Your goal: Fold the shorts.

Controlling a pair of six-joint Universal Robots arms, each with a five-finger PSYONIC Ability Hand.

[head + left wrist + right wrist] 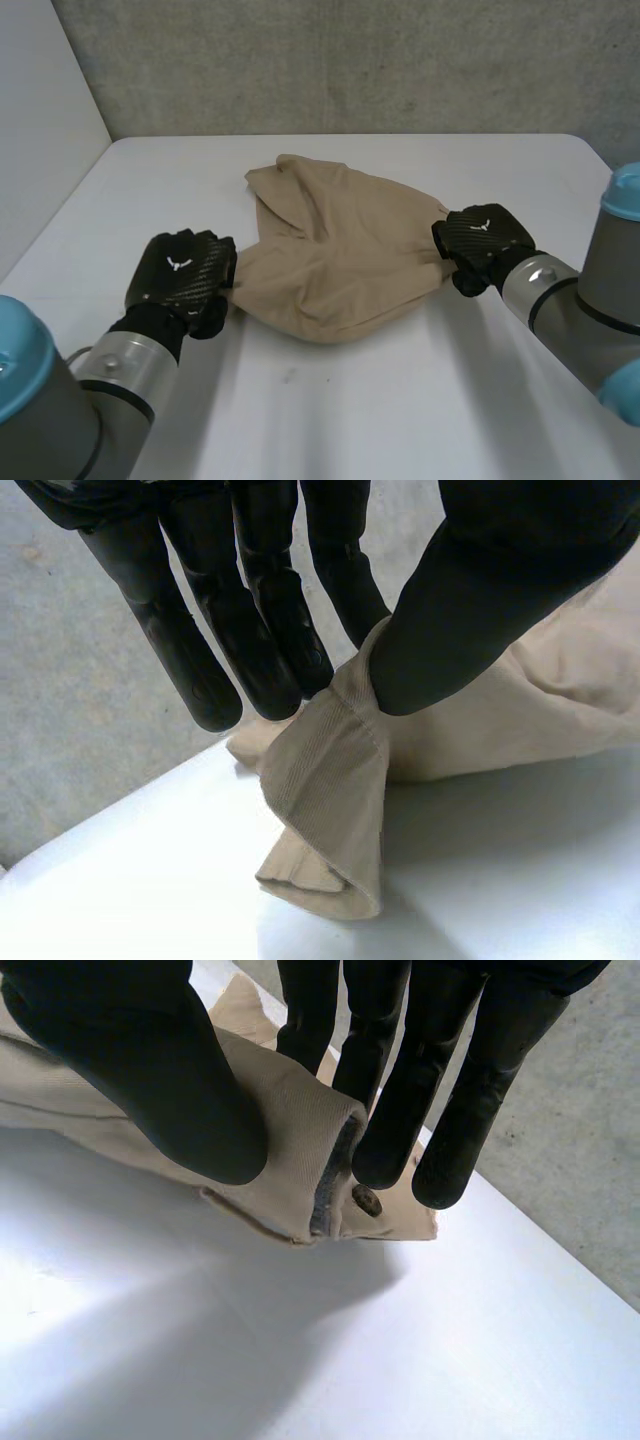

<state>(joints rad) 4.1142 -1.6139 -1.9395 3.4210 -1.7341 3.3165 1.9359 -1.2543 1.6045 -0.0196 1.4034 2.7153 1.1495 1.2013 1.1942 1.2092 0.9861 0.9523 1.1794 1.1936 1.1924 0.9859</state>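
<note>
The left arm [90, 390] and the right arm [575, 300], grey with light-blue caps, come in from the near corners of the white table [350, 400]. Between them lie the tan shorts [335, 260], around the middle of the table and a little toward its far side.

The left hand [180, 275] is at the left end of the cloth. In the left wrist view its thumb [470, 600] presses a ribbed fold of the fabric against the fingers [260, 650], so it is clamped on the shorts. Below the pinch, a loose folded corner hangs in the air above the tabletop.

The right hand [483, 243] is at the right end. In the right wrist view its thumb [150, 1070] lies over a hemmed, doubled edge with the fingers [400, 1110] on the other side, so this hand too is pinched onto the cloth. A small dark button [366, 1200] sits on the fabric just beside the fingertips.

The tabletop is bare and smooth around the garment. A grey concrete wall [350, 60] stands along its far side, and a plain white panel [40, 120] along its left.

The shorts are bunched and creased. Their long axis runs left to right between the two hands, with the right end slightly farther than the left. A rounded lobe points toward the far left, and the near edge curves toward the near side.
</note>
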